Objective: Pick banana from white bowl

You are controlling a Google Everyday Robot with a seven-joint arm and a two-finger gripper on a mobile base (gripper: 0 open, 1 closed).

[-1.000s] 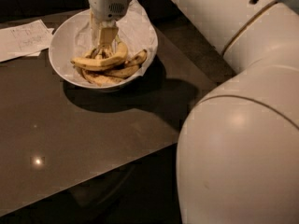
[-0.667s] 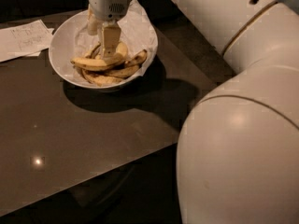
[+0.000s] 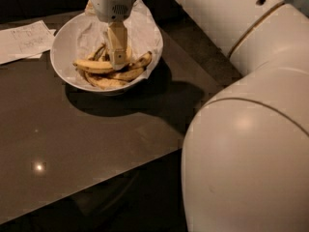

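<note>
The white bowl, lined with crinkled white paper, stands at the back left of the dark table. Several bananas lie in it. The longest, yellowest banana lies across the left of the pile, with shorter, browner ones beside and under it. My gripper reaches down from above into the middle of the bowl. Its tip is among the bananas, right at the right end of the long banana. The gripper hides the bananas behind it.
Flat white written-on paper sheets lie on the table left of the bowl. My large white arm fills the right side of the view. The dark glossy table runs to a front edge at the bottom.
The gripper has opened wider at the banana pile. The bowl has stayed where it was.
</note>
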